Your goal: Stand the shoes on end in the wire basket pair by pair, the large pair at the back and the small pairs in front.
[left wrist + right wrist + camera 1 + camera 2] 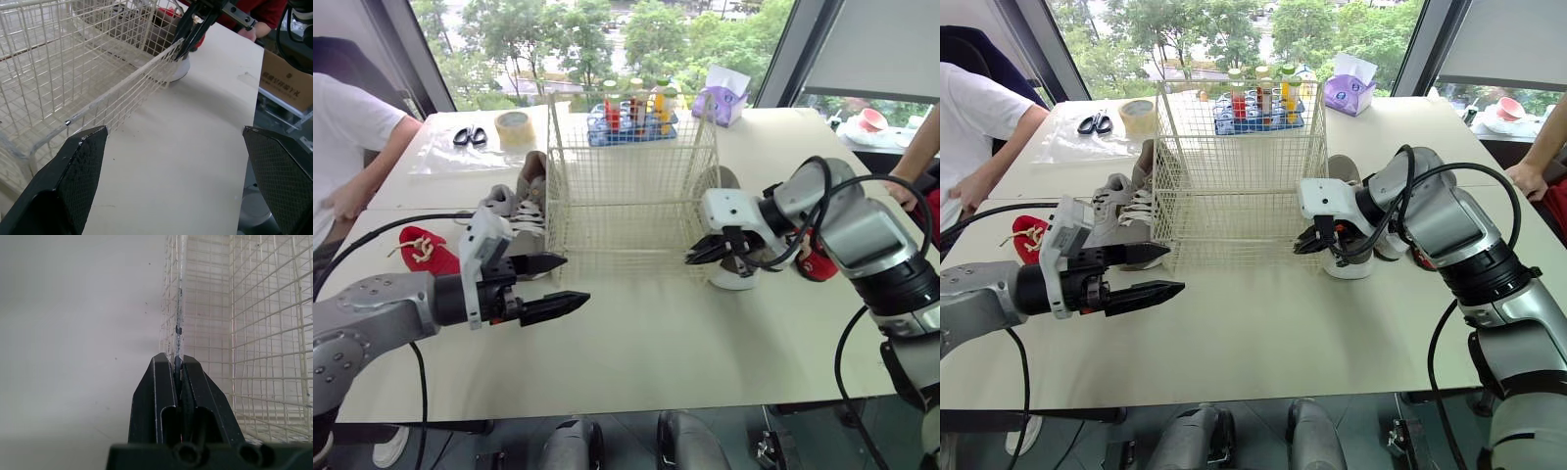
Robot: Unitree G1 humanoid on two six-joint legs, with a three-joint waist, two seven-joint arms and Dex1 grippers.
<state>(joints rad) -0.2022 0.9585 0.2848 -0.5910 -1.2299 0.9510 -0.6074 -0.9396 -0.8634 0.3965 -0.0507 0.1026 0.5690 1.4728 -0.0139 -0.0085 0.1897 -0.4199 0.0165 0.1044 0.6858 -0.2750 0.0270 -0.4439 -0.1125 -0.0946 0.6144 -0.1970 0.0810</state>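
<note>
A cream wire basket [631, 176] stands mid-table. My right gripper [690, 257] is shut on the top rim wire of its front side, near the right corner; the right wrist view has the fingers [164, 382] pinching that wire of the basket [234, 308]. A large brown shoe with a white sole [732, 276] sits just behind that gripper, and a red shoe [815, 264] lies beyond my arm. Grey-and-white sneakers [514, 211] lie against the basket's left side, with a small red shoe [426, 250] further left. My left gripper [573, 279] hangs open over bare table in front of the basket's left corner.
Behind the basket are scissors [468, 135] on a plastic bag, a tape roll [514, 127], a blue rack of bottles [631, 117] and a purple tissue box [722, 98]. A person in white sits at the far left; another person's hand [904, 191] rests at the right edge.
</note>
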